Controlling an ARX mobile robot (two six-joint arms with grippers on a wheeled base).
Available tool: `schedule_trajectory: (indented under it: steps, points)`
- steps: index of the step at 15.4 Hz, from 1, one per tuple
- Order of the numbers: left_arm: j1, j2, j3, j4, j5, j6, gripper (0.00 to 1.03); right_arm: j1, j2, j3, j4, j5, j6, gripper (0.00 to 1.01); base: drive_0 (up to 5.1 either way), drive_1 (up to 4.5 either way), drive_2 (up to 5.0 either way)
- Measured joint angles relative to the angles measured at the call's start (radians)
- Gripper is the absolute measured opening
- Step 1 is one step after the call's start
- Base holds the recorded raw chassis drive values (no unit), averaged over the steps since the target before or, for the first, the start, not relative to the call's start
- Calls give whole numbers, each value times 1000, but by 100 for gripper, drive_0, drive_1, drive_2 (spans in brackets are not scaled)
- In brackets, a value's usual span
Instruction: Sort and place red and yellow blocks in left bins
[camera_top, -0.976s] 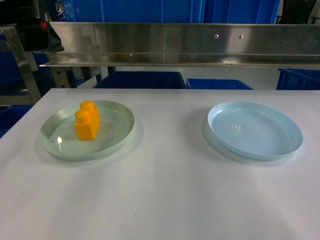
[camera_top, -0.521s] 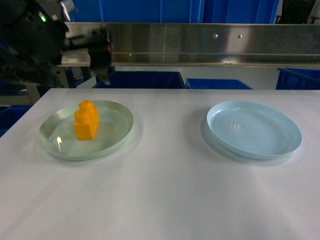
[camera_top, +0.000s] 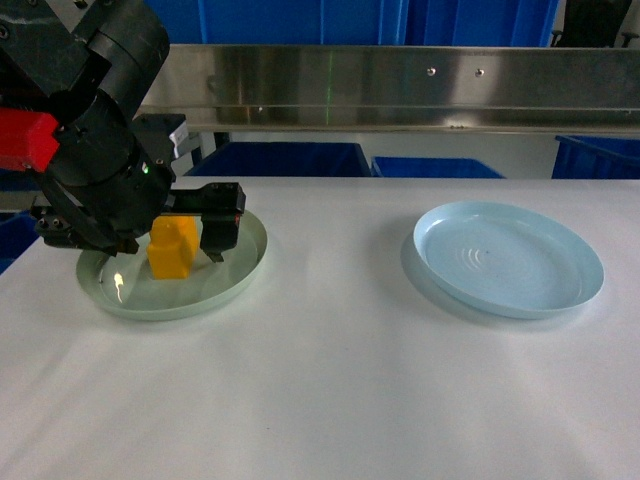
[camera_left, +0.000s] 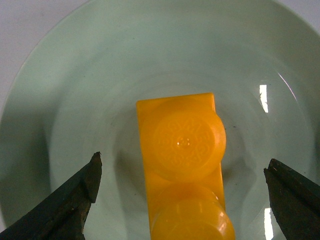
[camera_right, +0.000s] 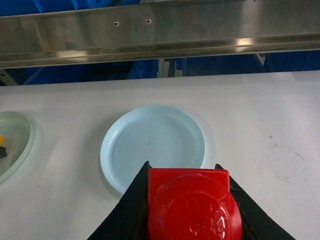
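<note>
Left gripper (camera_left: 182, 172) spread wide over the pale green plate (camera_top: 235, 275), with the yellow block (camera_left: 182, 160) upright between the fingertips, touching neither. Right gripper (camera_right: 192, 200) clamped on the red block (camera_right: 192, 207), apparently above the table near the pale blue plate (camera_right: 152, 145).

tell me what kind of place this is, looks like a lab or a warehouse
Probably a workshop or warehouse-style robot test area, not a home. A plain white table sits before a long stainless steel rail, with big blue plastic bins stacked behind. The only props are two plates and toy bricks.
</note>
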Motion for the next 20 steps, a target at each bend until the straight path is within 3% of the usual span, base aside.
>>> schedule_trajectory:
  steps: [1,2,5,6,7,11,14,15,16,18,20]
  points:
    - [0,0,-4,14,-3,9,98,0,0,0,0,0,0,27,0,0,0]
    - [0,0,-6,30,-8,17,90,0,0,0,0,0,0,27,0,0,0]
    - [2,0,-26,34,-10,24,54,0,0,0,0,0,0,27,0,0,0]
    - [2,0,-27,40,-9,24,36,0,0,0,0,0,0,27,0,0,0]
    - [2,0,-27,43,-8,24,28,0,0,0,0,0,0,27,0,0,0]
    - [25,-25,-59,140,26,39,27,0,0,0,0,0,0,27,0,0,0]
    - [164,-343,-213,379,167,145,27,0,0,0,0,0,0,27,0,0,0]
    - [243,-518,-315,467,249,157,27,0,0,0,0,0,0,27,0,0,0]
    - [269,-607,-371,474,280,160,27,0,0,0,0,0,0,27,0,0,0]
    - [266,-736,-440,409,316,167,27,0,0,0,0,0,0,27,0,0,0]
    - [219,-833,-473,361,336,165,26,0,0,0,0,0,0,27,0,0,0]
